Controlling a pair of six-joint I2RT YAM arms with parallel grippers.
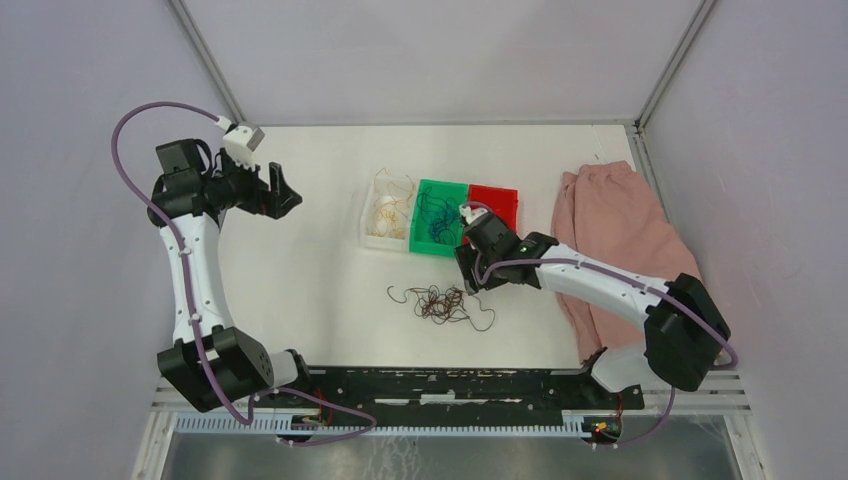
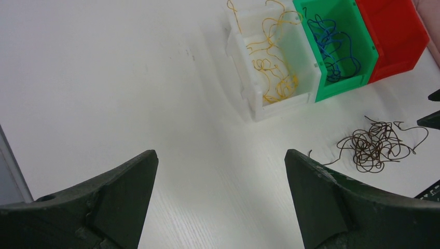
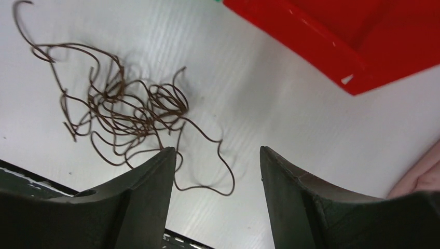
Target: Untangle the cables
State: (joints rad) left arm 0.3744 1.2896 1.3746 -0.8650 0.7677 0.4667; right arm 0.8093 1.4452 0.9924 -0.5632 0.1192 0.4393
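Observation:
A tangle of dark brown cables [image 1: 441,303] lies on the white table; it also shows in the left wrist view [image 2: 374,144] and the right wrist view [image 3: 129,111]. Yellow-tan cables [image 2: 272,62] lie in a white bin [image 1: 372,228]. Blue cables [image 2: 334,49] lie in a green bin [image 1: 449,190]. A red bin [image 1: 495,202] looks empty [image 3: 363,36]. My right gripper [image 1: 470,276] is open and empty, just right of the brown tangle [image 3: 218,155]. My left gripper [image 1: 287,192] is open and empty, raised at the far left [image 2: 220,155].
A pink cloth [image 1: 615,235] lies on the right side of the table. A black rail [image 1: 450,385] runs along the near edge. Grey walls enclose the table on three sides.

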